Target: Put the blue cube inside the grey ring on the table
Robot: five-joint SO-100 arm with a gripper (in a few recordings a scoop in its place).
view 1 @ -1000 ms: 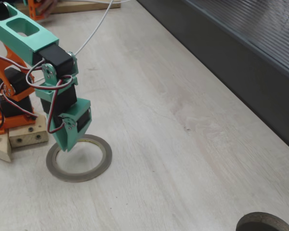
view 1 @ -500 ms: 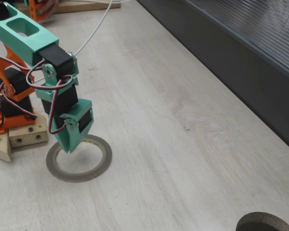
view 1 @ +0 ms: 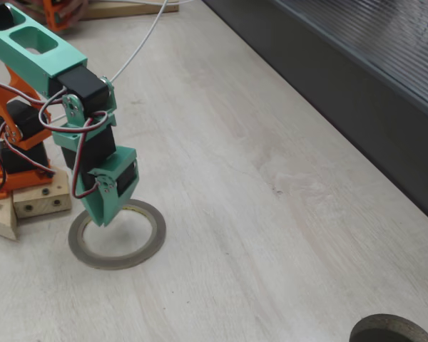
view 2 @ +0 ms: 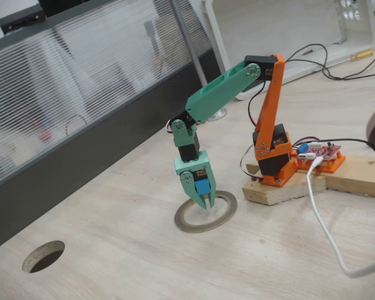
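Observation:
The grey ring point(view 1: 154, 238) lies flat on the pale wood table point(view 1: 271, 214) in front of the arm's base. My green gripper point(view 1: 103, 218) points straight down over the ring's far-left part, its tips just above or inside the opening. In the fixed view from the other side, the blue cube point(view 2: 202, 187) sits between the fingers of the gripper point(view 2: 207, 202), held a little above the ring point(view 2: 227, 208). In the fixed view from the arm's side, the gripper body hides the cube.
The orange arm base stands on a wooden block point(view 1: 38, 200) point(view 2: 281, 191) close to the ring. A dark round hole point(view 1: 392, 330) point(view 2: 44, 256) is cut in the table. A dark grey ribbed panel point(view 1: 357, 92) borders the table. A white cable point(view 2: 325, 231) trails past the base.
The gripper has shifted slightly over the ring with the cube, then held still over the last half second.

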